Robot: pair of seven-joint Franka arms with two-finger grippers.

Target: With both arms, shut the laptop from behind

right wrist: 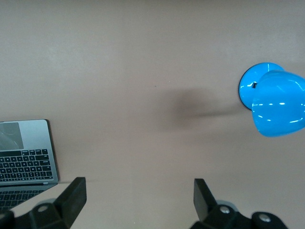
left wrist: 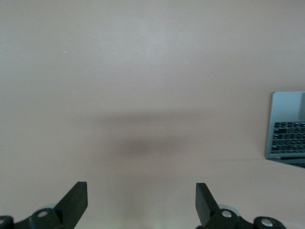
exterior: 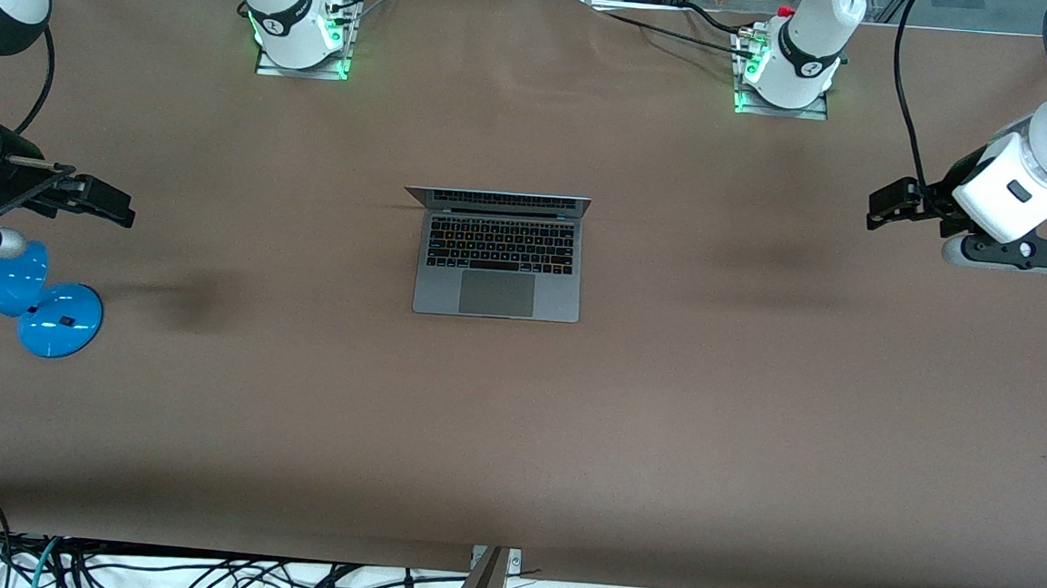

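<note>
A: Left gripper [exterior: 883, 207] and right gripper [exterior: 119, 211]: both released, empty, hovering over bare table [exterior: 515, 439], well apart from the laptop [exterior: 499, 254] at either end.

B: Laptop: mid-table, lid upright. Risk, judged: uneven pushes on the lid would twist or slide it.
</note>
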